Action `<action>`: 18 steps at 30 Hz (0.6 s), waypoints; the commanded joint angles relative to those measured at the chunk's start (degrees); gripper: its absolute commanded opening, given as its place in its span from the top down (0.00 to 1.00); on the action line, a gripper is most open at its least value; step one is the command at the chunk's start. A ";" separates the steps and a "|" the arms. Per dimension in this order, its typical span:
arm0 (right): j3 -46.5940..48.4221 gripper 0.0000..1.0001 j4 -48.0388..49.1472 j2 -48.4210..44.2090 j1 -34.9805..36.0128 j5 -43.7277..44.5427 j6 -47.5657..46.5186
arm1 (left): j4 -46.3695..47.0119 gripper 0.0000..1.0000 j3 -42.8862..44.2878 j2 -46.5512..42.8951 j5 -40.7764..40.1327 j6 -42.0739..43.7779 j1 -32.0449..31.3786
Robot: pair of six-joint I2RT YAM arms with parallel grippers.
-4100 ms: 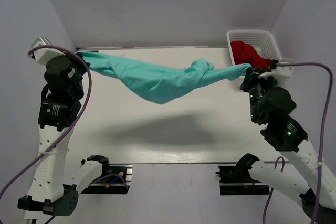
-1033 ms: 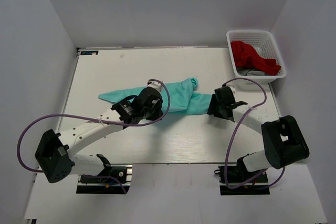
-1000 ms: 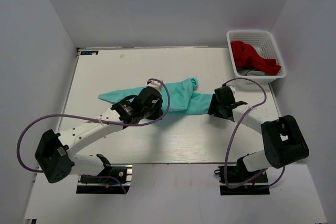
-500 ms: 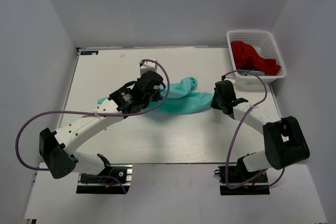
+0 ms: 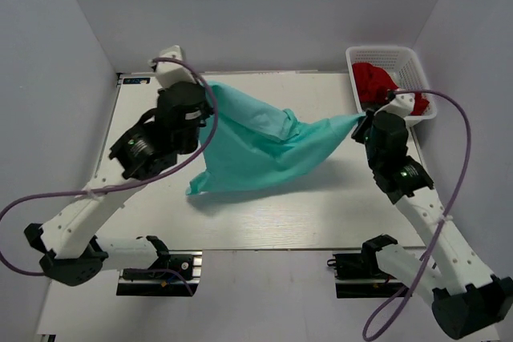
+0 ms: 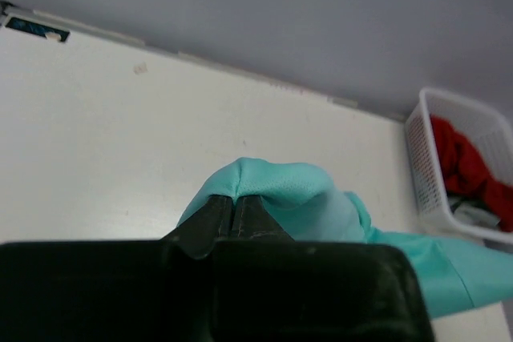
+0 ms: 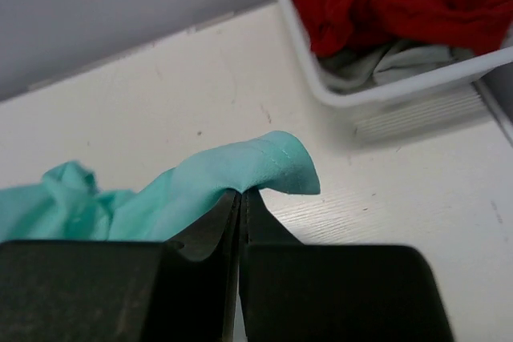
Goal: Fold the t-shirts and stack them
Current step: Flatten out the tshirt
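Note:
A turquoise-green t-shirt (image 5: 264,150) hangs stretched in the air above the table between my two grippers, its lower edge sagging toward the table. My left gripper (image 5: 207,88) is shut on its upper left edge; in the left wrist view the cloth (image 6: 276,198) bulges over the closed fingertips (image 6: 232,207). My right gripper (image 5: 361,120) is shut on the shirt's right corner, close to the basket; in the right wrist view a hemmed fold (image 7: 256,167) sits pinched over the closed gripper (image 7: 241,198).
A white plastic basket (image 5: 353,66) stands at the table's back right with a red garment (image 5: 377,79) and a grey one in it, also seen in the right wrist view (image 7: 377,94). The white table (image 5: 160,198) has walls on three sides.
Both grippers have risen from the table and moved apart, lifting the shirt. It has spread from a bunched strip into a hanging sheet.

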 commanded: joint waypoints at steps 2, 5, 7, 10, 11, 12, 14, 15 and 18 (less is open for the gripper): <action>6.83 1.00 -7.67 -5.79 -0.23 10.08 -1.44 | 2.16 1.00 4.84 -6.70 -6.75 5.41 0.19; 10.62 1.00 -9.43 -9.22 -0.14 12.99 -1.16 | 3.40 1.00 5.98 -9.52 -7.98 7.88 0.19; 13.17 1.00 -10.05 -10.71 -0.05 13.26 -1.96 | 3.40 1.00 6.60 -12.15 -8.68 7.89 0.19; 16.50 1.00 -12.51 -13.87 -0.05 14.75 -1.26 | 4.01 1.00 6.60 -16.18 -8.69 8.51 0.19; 17.56 1.00 -12.42 -15.19 -0.14 13.88 -1.34 | 4.53 1.00 6.60 -17.25 -8.69 8.51 0.19; 18.18 1.00 -12.68 -16.07 -0.14 14.74 -1.78 | 4.54 1.00 6.60 -18.22 -8.08 8.51 0.19; 20.81 1.00 -14.08 -17.22 -0.22 12.82 -2.40 | 5.15 1.00 6.60 -21.29 -5.10 9.03 0.19; 22.13 1.00 -14.27 -17.40 -0.05 12.29 -2.57 | 5.85 1.00 5.99 -22.17 -4.13 9.03 0.19; 22.49 1.00 -14.88 -17.66 0.04 9.30 -2.58 | 7.17 1.00 4.33 -24.28 -1.32 9.03 0.19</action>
